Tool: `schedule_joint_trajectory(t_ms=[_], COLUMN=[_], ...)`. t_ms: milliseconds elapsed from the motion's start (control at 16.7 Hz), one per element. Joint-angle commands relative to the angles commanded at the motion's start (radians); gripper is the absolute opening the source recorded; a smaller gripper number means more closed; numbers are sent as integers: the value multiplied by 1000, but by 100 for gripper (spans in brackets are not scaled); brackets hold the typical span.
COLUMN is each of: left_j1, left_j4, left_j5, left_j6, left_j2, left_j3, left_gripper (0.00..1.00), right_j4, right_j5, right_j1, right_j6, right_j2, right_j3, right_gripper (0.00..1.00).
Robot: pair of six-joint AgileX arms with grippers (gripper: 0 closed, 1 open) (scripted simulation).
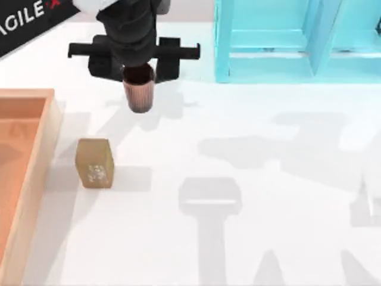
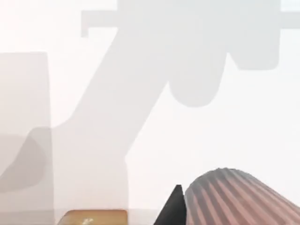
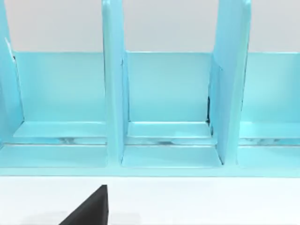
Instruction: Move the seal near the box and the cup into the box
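A: Where is the cup (image 1: pixel 139 89) found relative to the left pincer (image 1: pixel 138 70)?

B: It is seen directly under the left pincer, pinched between the 2 fingers at its rim, with its ribbed body hanging below them. In the left wrist view the cup (image 2: pixel 239 197) is seen beside 1 dark fingertip (image 2: pixel 172 208).

A: And relative to the box (image 1: pixel 37 173)?

B: The cup is held well apart from the box, out past the box's far right corner, and is not inside it. The seal (image 1: pixel 94 162) is stood upright just beside the box's right wall, apart from it, between box and cup but nearer the box.

A: What is noted of the table (image 1: pixel 250 196) and the room?

B: A plain white table is shown, crossed by grey arm shadows. A cyan shelf frame (image 1: pixel 297 39) is placed far from the box, at the back right. The right pincer (image 3: pixel 89 208) is faced toward that frame (image 3: pixel 168 108); whether it is spread cannot be told.

A: How is the cup described?

B: A small copper-brown cylinder with vertical ribs and a dark inside is seen.
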Motion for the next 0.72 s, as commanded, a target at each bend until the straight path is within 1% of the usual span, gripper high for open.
schedule_joint_trajectory(t_ms=[180,540,720], left_j1=[221,729,915], left_j4=[7,41,62], left_j5=[69,223,287], left_j6=[202,662,843], left_j2=[-159,-549,-719], left_j3=[-195,-663,-846], left_gripper=[0,0,0], right_j4=[0,0,0], right_j5=[0,0,0], right_j1=[0,0,0], right_j6=[0,0,0], right_j2=[0,0,0], right_j3=[0,0,0], right_gripper=[100,100,100])
